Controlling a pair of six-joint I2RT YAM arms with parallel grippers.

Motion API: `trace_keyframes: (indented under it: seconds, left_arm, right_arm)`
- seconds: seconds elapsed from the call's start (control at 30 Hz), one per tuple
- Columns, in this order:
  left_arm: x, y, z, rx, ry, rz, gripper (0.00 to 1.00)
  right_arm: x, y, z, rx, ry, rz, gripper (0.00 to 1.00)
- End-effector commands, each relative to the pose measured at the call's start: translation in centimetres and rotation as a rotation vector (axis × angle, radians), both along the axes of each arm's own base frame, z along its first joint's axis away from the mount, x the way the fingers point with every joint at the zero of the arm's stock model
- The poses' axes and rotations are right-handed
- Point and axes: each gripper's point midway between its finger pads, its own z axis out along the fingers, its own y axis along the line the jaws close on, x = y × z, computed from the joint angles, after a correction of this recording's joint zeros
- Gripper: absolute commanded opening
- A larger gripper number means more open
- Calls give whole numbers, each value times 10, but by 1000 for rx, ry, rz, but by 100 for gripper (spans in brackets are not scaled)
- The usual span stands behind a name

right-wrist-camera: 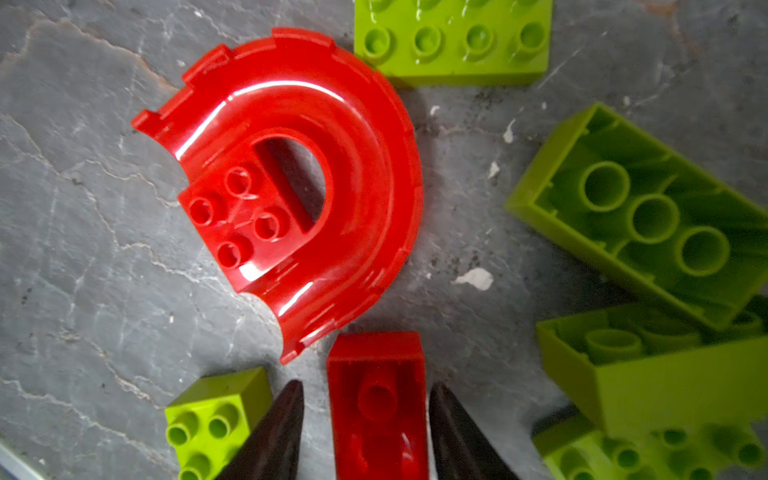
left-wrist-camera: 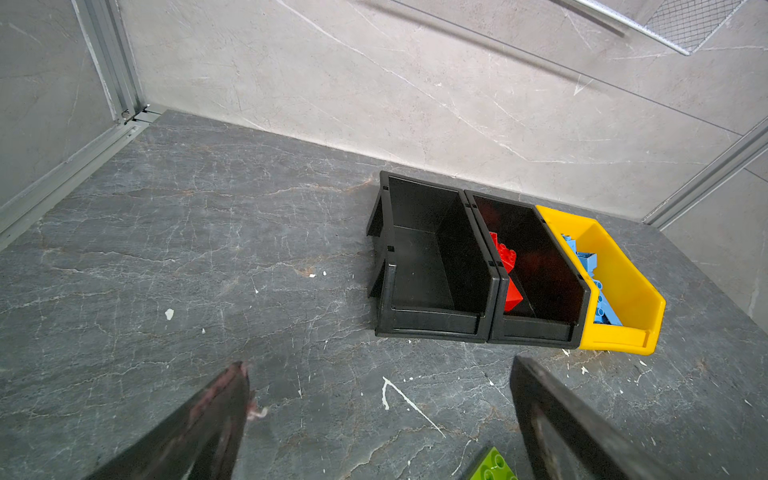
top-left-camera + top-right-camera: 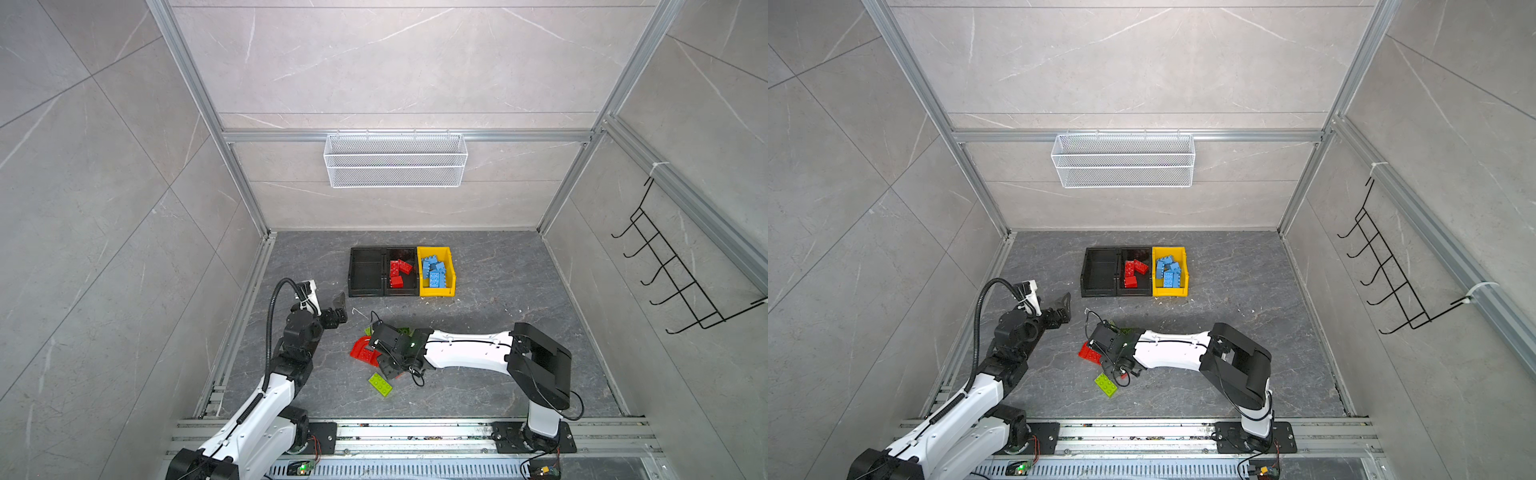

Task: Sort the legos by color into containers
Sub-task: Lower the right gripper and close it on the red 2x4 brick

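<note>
We see three bins in a row at the table's (image 2: 166, 249) back: the end black bin (image 3: 351, 272), the middle black bin (image 3: 402, 250) with red bricks (image 3: 400, 268), and the yellow bin (image 3: 451, 270) with blue bricks (image 3: 434, 272). Our left claw (image 2: 378, 363) hovers wide open near them. Our right claw (image 1: 366, 384) stands narrow astride a red brick (image 1: 376, 415) lying underside up; whether it pinches, we cannot tell. Just beside lie the red arch (image 1: 374, 187) and lime green bricks (image 1: 648, 216).
</note>
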Motion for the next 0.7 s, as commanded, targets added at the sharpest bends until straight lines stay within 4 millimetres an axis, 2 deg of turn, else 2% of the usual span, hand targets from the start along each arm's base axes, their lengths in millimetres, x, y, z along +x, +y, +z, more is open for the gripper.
trace_keyframes:
  seconds: [0.0, 0.47, 0.57, 0.67]
  left_arm:
    - [2, -2, 11, -15, -38, -3, 99]
    - [2, -1, 12, -13, -40, -1, 99]
    - [2, -1, 13, -12, -42, -1, 99]
    - [1, -1, 13, -12, -45, 0, 99]
  right_arm:
    - [3, -1, -2, -34, -17, 14, 50]
    - [7, -4, 0, -52, -43, 17, 41]
    - [8, -1, 6, -32, -53, 16, 39]
    - [11, 4, 20, 13, -77, 18, 38]
